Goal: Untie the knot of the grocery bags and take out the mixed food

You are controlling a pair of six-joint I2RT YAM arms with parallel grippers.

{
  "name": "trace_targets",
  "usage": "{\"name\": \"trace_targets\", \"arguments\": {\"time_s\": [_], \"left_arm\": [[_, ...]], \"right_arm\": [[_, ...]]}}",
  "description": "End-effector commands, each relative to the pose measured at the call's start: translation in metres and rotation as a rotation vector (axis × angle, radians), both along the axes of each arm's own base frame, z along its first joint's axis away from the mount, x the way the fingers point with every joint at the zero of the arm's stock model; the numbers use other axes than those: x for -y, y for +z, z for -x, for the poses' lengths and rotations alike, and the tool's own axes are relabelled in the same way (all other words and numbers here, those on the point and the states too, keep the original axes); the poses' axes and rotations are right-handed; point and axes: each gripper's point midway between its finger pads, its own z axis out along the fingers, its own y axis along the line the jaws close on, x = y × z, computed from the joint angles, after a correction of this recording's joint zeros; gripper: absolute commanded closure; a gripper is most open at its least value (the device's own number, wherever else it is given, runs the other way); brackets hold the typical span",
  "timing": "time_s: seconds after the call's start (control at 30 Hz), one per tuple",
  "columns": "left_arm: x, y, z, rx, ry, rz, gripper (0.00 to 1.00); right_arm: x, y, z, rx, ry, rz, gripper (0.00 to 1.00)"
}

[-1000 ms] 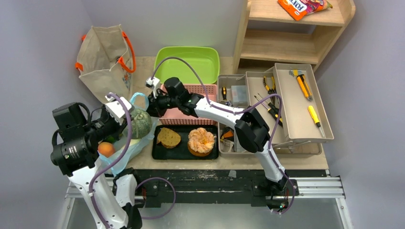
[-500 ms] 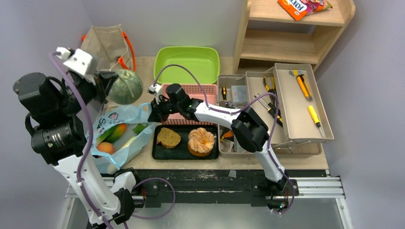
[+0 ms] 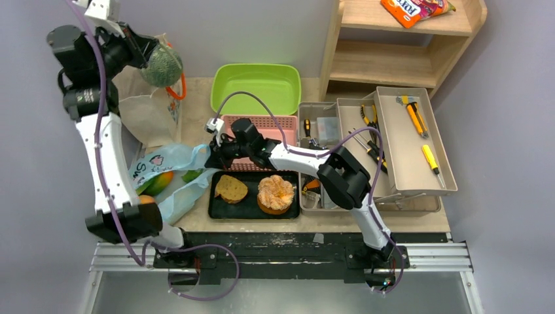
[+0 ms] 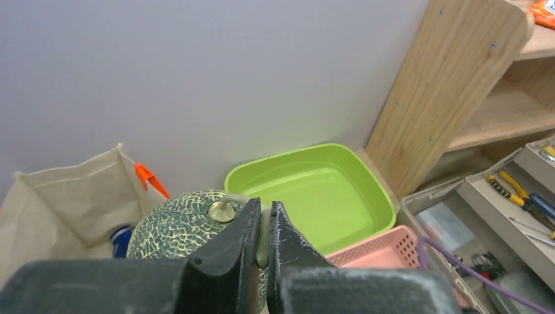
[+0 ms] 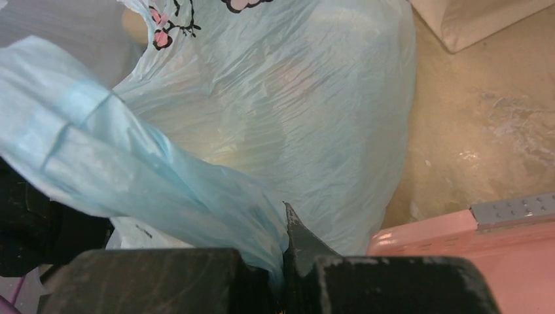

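My left gripper [image 3: 147, 55] is raised high at the back left, shut on the stem of the round green melon [image 3: 162, 65]. In the left wrist view the jaws [image 4: 264, 229] pinch the pale stem and the melon [image 4: 177, 229] hangs over the beige canvas tote [image 4: 65, 196]. My right gripper [image 3: 211, 157] is shut on a handle of the light-blue bag [image 3: 163, 163], seen close in the right wrist view [image 5: 283, 255]. The bag [image 5: 294, 131] lies open, with a mango [image 3: 159, 182], an orange [image 3: 145, 199] and something green inside. No knot shows.
A black tray [image 3: 219, 203] holds the brown bread slice [image 3: 230, 188] and the orange-topped pastry [image 3: 275, 193]. A green bin [image 3: 256, 88] and a pink basket [image 3: 262, 124] stand behind it. Grey tool trays [image 3: 406, 137] and a wooden shelf [image 3: 393, 59] are at the right. A blue can [image 4: 121, 239] sits in the tote.
My left arm has lifted the melon out of the blue bag and carried it up and back over the tote. My right gripper has kept its hold on the bag handle.
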Motion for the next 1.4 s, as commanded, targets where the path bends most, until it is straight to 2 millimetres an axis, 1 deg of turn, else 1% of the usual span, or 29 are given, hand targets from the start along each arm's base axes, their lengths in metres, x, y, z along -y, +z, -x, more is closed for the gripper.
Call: {"name": "trace_targets", "arguments": {"time_s": [0.0, 0.03, 0.17, 0.23, 0.33, 0.37, 0.5, 0.53, 0.57, 0.6, 0.67, 0.7, 0.73, 0.77, 0.8, 0.83, 0.87, 0.9, 0.93, 0.97, 1.0, 1.03, 1.07, 1.1, 1.13, 1.2, 1.23, 1.3, 1.37], "left_arm": [[0.013, 0.019, -0.046, 0.117, -0.034, 0.007, 1.0], [0.017, 0.008, -0.064, 0.097, -0.051, 0.003, 1.0], [0.033, -0.02, -0.114, 0.052, -0.101, 0.05, 1.0], [0.043, -0.038, -0.138, 0.027, -0.126, 0.064, 1.0], [0.063, -0.064, -0.166, 0.001, -0.175, 0.052, 1.0], [0.069, -0.077, -0.176, -0.015, -0.189, 0.05, 1.0], [0.081, -0.111, -0.206, -0.044, -0.19, 0.031, 1.0], [0.083, -0.117, -0.211, -0.052, -0.191, 0.026, 0.98], [0.084, -0.121, -0.214, -0.055, -0.192, 0.024, 0.89], [0.083, -0.125, -0.217, -0.059, -0.191, 0.024, 0.78], [0.081, -0.125, -0.218, -0.067, -0.179, 0.022, 0.53], [0.079, -0.122, -0.217, -0.067, -0.168, 0.021, 0.38], [0.077, -0.115, -0.214, -0.061, -0.161, 0.022, 0.28], [0.077, -0.109, -0.21, -0.058, -0.16, 0.02, 0.23], [0.076, -0.099, -0.203, -0.053, -0.163, 0.015, 0.19], [0.076, -0.084, -0.194, -0.037, -0.172, 0.01, 0.18], [0.074, -0.067, -0.179, -0.029, -0.18, 0.011, 0.14], [0.07, -0.051, -0.163, -0.027, -0.183, 0.015, 0.13], [0.066, -0.037, -0.143, -0.03, -0.185, 0.021, 0.13], [0.061, -0.028, -0.121, -0.043, -0.193, 0.035, 0.15], [0.057, -0.019, -0.095, -0.042, -0.215, 0.043, 0.17], [0.052, -0.015, -0.067, -0.044, -0.243, 0.045, 0.21], [0.047, -0.008, -0.035, -0.028, -0.258, 0.033, 0.25], [0.043, -0.01, -0.003, -0.025, -0.274, 0.016, 0.3], [0.039, -0.016, 0.028, -0.023, -0.288, -0.012, 0.36], [0.035, -0.034, 0.088, -0.03, -0.29, -0.097, 0.42], [0.035, -0.048, 0.116, -0.05, -0.28, -0.14, 0.44], [0.04, -0.086, 0.167, -0.085, -0.268, -0.294, 0.49], [0.05, -0.126, 0.208, -0.149, -0.279, -0.443, 0.56]], "right_arm": [[0.001, 0.058, -0.006, 0.128, -0.007, -0.109, 1.0], [0.001, 0.059, -0.006, 0.131, -0.008, -0.112, 1.0], [0.003, 0.06, -0.007, 0.134, -0.018, -0.115, 1.0], [0.003, 0.059, -0.007, 0.135, -0.017, -0.112, 1.0], [0.005, 0.057, -0.007, 0.142, -0.019, -0.1, 1.0], [0.006, 0.055, -0.007, 0.145, -0.022, -0.096, 1.0], [0.009, 0.053, -0.009, 0.139, -0.04, -0.084, 1.0], [0.009, 0.052, -0.009, 0.136, -0.043, -0.081, 1.0], [0.009, 0.052, -0.009, 0.134, -0.046, -0.08, 1.0], [0.009, 0.052, -0.011, 0.134, -0.053, -0.079, 1.0], [0.008, 0.052, -0.012, 0.129, -0.059, -0.08, 1.0], [0.007, 0.053, -0.013, 0.129, -0.062, -0.081, 1.0], [0.007, 0.052, -0.014, 0.127, -0.067, -0.08, 1.0], [0.007, 0.052, -0.015, 0.126, -0.072, -0.08, 1.0], [0.007, 0.053, -0.015, 0.124, -0.077, -0.082, 1.0], [0.006, 0.052, -0.016, 0.121, -0.082, -0.082, 1.0], [0.006, 0.053, -0.018, 0.121, -0.087, -0.081, 1.0], [0.005, 0.055, -0.018, 0.12, -0.089, -0.082, 1.0], [0.004, 0.057, -0.019, 0.12, -0.091, -0.086, 1.0], [0.003, 0.06, -0.019, 0.121, -0.09, -0.092, 1.0], [0.002, 0.063, -0.02, 0.121, -0.092, -0.099, 1.0], [0.001, 0.067, -0.021, 0.122, -0.094, -0.107, 1.0], [0.0, 0.07, -0.022, 0.121, -0.098, -0.114, 1.0], [-0.001, 0.073, -0.023, 0.119, -0.1, -0.122, 1.0], [-0.003, 0.076, -0.023, 0.116, -0.101, -0.13, 1.0], [-0.007, 0.085, -0.023, 0.108, -0.103, -0.151, 1.0], [-0.009, 0.089, -0.024, 0.099, -0.105, -0.161, 1.0], [-0.014, 0.098, -0.025, 0.08, -0.105, -0.183, 1.0], [-0.02, 0.11, -0.025, 0.058, -0.102, -0.212, 1.0]]}}
